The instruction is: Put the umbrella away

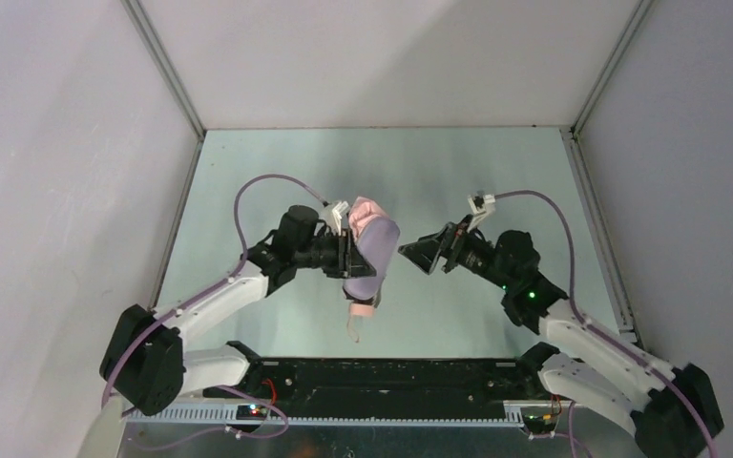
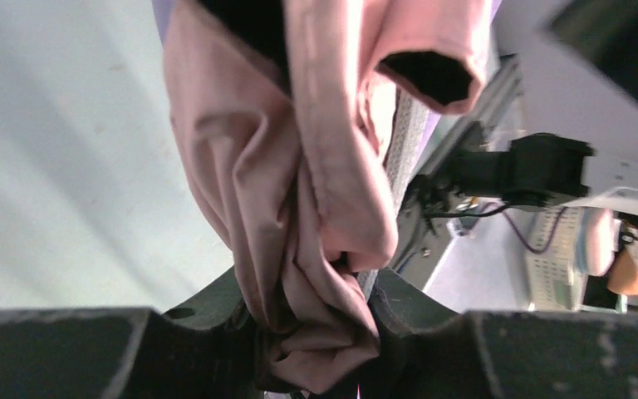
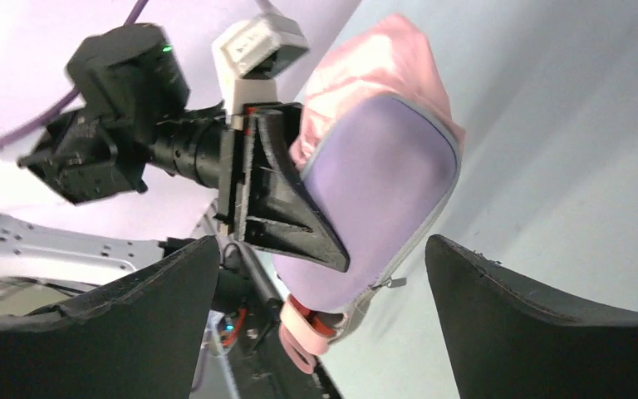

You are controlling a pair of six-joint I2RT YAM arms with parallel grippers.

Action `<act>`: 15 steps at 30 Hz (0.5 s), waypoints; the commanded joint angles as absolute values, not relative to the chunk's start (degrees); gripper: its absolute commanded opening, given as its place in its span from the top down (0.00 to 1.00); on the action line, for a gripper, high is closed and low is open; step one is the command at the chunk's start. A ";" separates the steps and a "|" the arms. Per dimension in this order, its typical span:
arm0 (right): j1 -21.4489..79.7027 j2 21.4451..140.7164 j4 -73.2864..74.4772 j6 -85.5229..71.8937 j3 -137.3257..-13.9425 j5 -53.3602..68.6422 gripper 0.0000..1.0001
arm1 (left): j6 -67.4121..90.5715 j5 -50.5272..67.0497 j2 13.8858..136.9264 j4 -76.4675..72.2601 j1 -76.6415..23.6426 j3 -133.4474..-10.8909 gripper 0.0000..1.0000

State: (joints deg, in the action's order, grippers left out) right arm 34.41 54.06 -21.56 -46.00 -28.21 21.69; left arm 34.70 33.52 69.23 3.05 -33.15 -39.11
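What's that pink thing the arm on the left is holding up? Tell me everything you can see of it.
It is the umbrella, folded, of soft salmon-pink fabric, crumpled and partly tucked into a lilac case. Fabric bulges from the case's far end. A pink handle with a dangling strap pokes from the near end. It hangs above the table, lifted by the left gripper, whose fingers pinch bunched fabric. The open right gripper faces it without touching.

No writing, label, brand, number or sign can be read on the umbrella (image 2: 299, 208), the case (image 3: 382, 191), or anything else in view.
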 commanded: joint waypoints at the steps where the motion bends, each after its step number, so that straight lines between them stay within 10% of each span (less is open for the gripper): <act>1: 38.37 45.90 -13.30 -26.88 -25.42 9.72 0.04 | 28.12 26.88 64.88 18.58 -33.17 -44.92 1.00; 11: 38.58 40.34 -49.89 -18.49 -3.92 11.17 0.12 | 23.69 25.52 61.13 34.11 -34.05 -54.99 1.00; 15: 44.10 44.31 -43.54 -6.08 -8.30 11.76 0.17 | 22.69 24.01 60.48 37.45 -34.88 -57.33 1.00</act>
State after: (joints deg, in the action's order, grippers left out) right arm 39.68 42.02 -35.88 -18.94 -3.79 11.79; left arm 25.43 24.91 62.94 34.09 -33.95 -52.42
